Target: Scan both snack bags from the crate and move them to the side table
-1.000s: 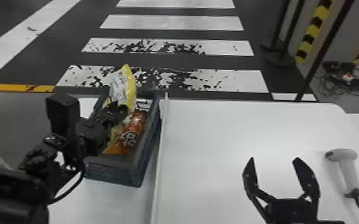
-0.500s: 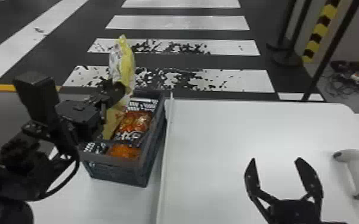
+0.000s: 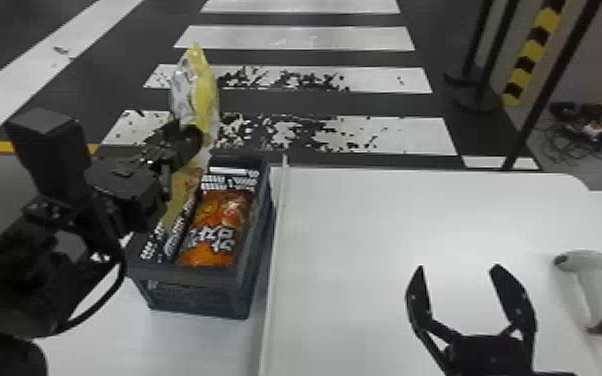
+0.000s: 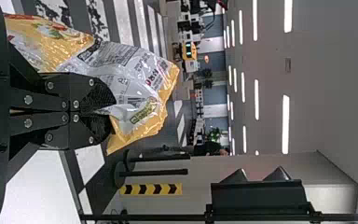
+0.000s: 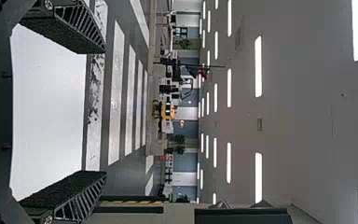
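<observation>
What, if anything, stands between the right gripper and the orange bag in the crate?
Two low barriers: a thin raised strip, then the crate's right wall right beside the orange bag. From the right gripper up to the strip, nothing visible stands in the way.

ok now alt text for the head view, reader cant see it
The left gripper holds up a yellow and silver snack bag above a dark crate with an orange snack bag inside. At right, the open right gripper is over a white table, near a handheld scanner.
</observation>
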`<action>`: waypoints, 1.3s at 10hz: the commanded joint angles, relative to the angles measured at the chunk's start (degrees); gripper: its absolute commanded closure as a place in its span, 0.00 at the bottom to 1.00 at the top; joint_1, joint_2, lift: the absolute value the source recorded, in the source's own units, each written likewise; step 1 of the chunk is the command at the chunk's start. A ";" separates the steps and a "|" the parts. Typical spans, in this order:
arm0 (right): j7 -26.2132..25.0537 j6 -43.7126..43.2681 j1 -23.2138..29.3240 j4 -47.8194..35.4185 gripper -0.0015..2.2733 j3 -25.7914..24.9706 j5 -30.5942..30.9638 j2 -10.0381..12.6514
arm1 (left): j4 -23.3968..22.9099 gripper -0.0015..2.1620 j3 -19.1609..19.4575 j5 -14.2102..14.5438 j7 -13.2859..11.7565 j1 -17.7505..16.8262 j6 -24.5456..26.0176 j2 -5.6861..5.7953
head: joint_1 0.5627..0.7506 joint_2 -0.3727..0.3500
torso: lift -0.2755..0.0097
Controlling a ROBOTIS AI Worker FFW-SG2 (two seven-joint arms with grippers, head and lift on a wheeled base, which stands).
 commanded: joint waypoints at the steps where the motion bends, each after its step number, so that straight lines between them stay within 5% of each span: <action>1: -0.06 0.01 -0.01 0.09 0.03 0.02 0.00 0.05 | 0.97 0.99 -0.65 -0.53 -0.07 0.17 -2.56 0.18 | 0.70 0.59 | 0.62; 4: -0.23 0.01 0.51 -0.44 0.03 -0.33 0.18 0.05 | -0.70 0.99 -9.18 -2.02 -1.21 -1.15 -6.60 0.09 | 0.70 0.54 | 0.62; 8: -0.50 0.01 1.74 -2.20 0.03 -5.34 -0.44 0.05 | -0.52 0.99 -19.90 -6.06 -3.93 -2.56 -10.12 -0.18 | 0.70 0.28 | 0.62; 13: -0.58 0.01 2.18 -4.04 0.03 -12.72 -2.46 0.05 | 9.41 0.99 -24.38 -10.46 -15.45 -2.64 -26.64 0.79 | 0.70 0.03 | 0.62</action>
